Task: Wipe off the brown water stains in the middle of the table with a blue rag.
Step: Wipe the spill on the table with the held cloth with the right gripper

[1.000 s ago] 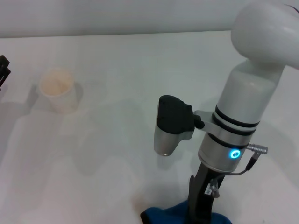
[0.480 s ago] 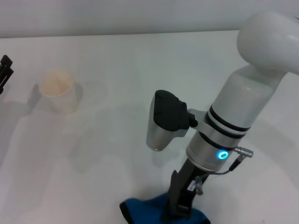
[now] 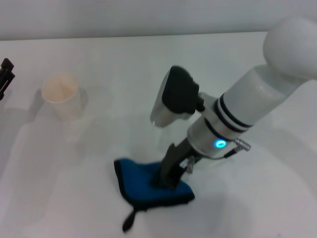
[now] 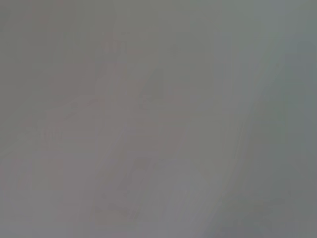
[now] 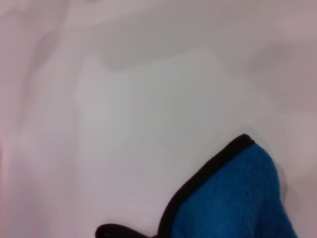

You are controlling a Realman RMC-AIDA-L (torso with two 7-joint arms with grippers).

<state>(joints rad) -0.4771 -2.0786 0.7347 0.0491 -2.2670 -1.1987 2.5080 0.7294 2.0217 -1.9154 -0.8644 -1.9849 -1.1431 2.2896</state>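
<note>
The blue rag (image 3: 141,184) lies on the white table (image 3: 257,208) near its front middle, with its black loop tag (image 3: 130,220) trailing toward the front edge. My right gripper (image 3: 166,179) points down onto the rag, shut on its right part and pressing it to the table. The right wrist view shows a black-trimmed corner of the rag (image 5: 233,198) and the loop tag (image 5: 111,231) on bare white table. No tan stain patch shows clearly around the rag. My left gripper (image 3: 5,75) sits at the far left edge of the head view.
A cream paper cup (image 3: 62,95) stands upright at the back left, well apart from the rag. The left wrist view shows only a plain grey surface (image 4: 158,119). The table's back edge (image 3: 124,35) meets a pale wall.
My right gripper has dragged the blue rag away from the front edge, back and to the left toward the table's middle. The arm now leans more. The cup has not moved.
</note>
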